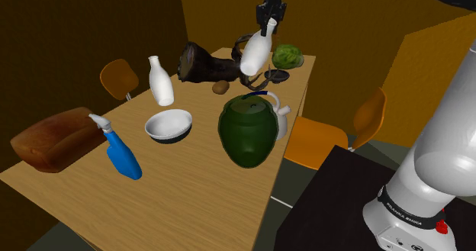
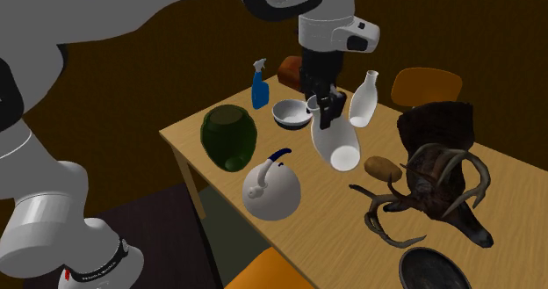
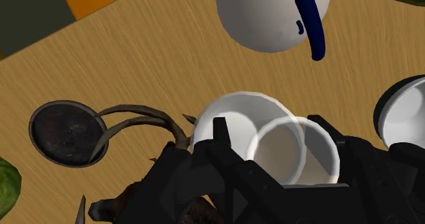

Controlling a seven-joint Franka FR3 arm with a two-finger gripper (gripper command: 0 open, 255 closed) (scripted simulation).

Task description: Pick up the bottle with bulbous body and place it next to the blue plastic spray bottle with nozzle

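While fingers (image 2: 330,110) clasp bulbous bottle (image 2: 338,147) aloft | arm band (image 1: 404,213) — FRANKA EMIKA

Table: pale wood (image 1: 191,204), directly beneath the gripper (image 1: 267,27).
Chairs: an orange one (image 1: 316,144) at the table edge nearest the gripper; a brown one (image 1: 118,78) across the table from it.
Walls: dark brown (image 1: 76,28) behind the gripper; an orange-brown panel (image 1: 427,66) beside it.
Floor: dull grey-green (image 1: 34,240), far below.
Light: dim.

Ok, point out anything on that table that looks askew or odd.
The antlered animal head lying on the table looks out of place there. The white bulbous bottle hangs tilted, gripped at its neck by the claw.
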